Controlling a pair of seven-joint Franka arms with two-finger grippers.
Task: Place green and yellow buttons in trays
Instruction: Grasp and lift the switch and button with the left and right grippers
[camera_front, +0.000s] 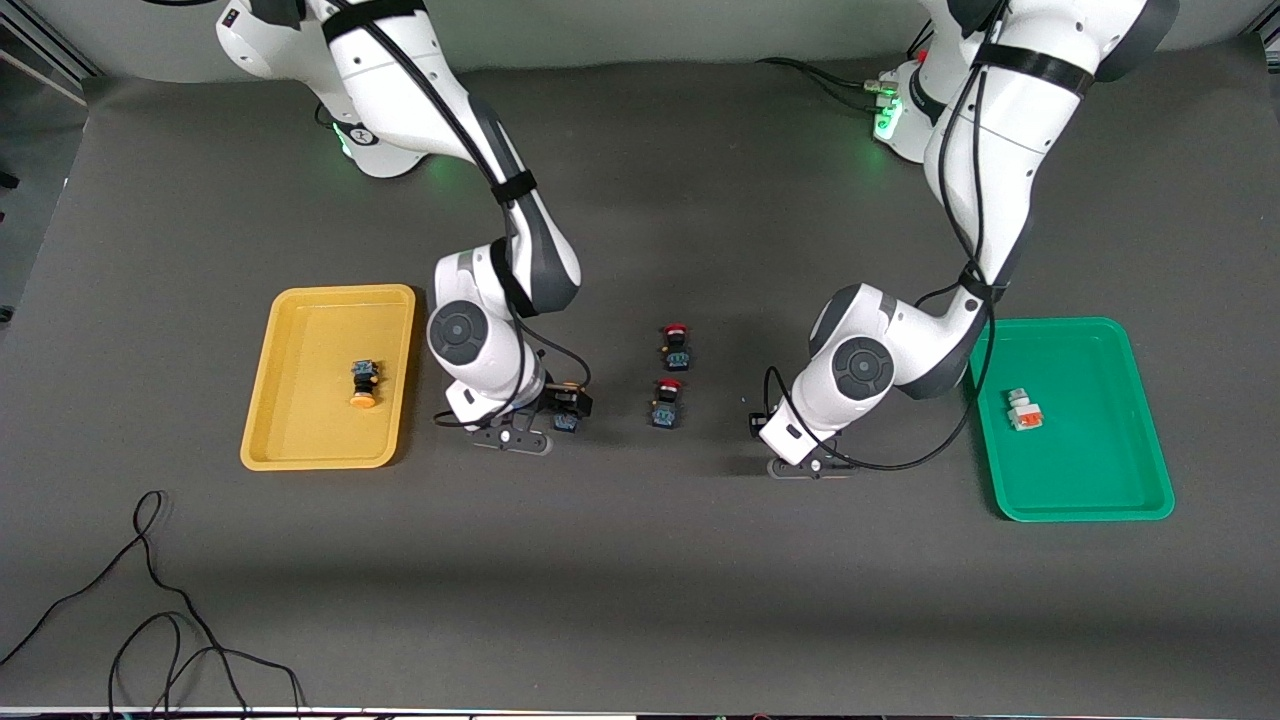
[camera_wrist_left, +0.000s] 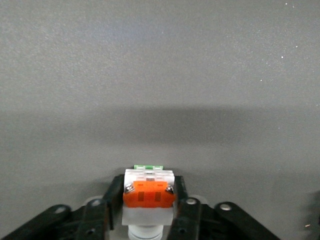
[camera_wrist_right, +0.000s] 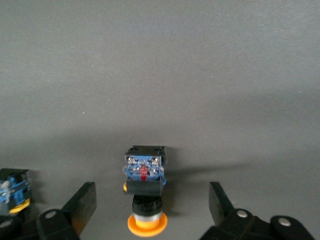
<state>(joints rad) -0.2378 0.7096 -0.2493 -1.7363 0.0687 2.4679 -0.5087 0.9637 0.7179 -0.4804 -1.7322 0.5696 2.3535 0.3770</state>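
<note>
My left gripper (camera_front: 808, 462) is low over the table between the red-capped switches and the green tray (camera_front: 1085, 510). In the left wrist view it (camera_wrist_left: 148, 201) is shut on a whitish-grey button with an orange-red block (camera_wrist_left: 149, 189); the front view hides that button. A second whitish-grey button (camera_front: 1023, 410) lies in the green tray. My right gripper (camera_front: 548, 420) is low beside the yellow tray (camera_front: 320, 460). It is open (camera_wrist_right: 151, 205), its fingers (camera_wrist_right: 82, 202) astride a black button with an orange-yellow cap (camera_wrist_right: 145, 187), (camera_front: 567, 420) on the table. Another yellow-capped button (camera_front: 363, 383) lies in the yellow tray.
Two black switches with red caps (camera_front: 677, 345), (camera_front: 667, 403) stand mid-table between the two grippers. Part of another black-bodied switch (camera_wrist_right: 12, 190) shows at the edge of the right wrist view. A loose black cable (camera_front: 150, 600) lies near the front camera's edge at the right arm's end.
</note>
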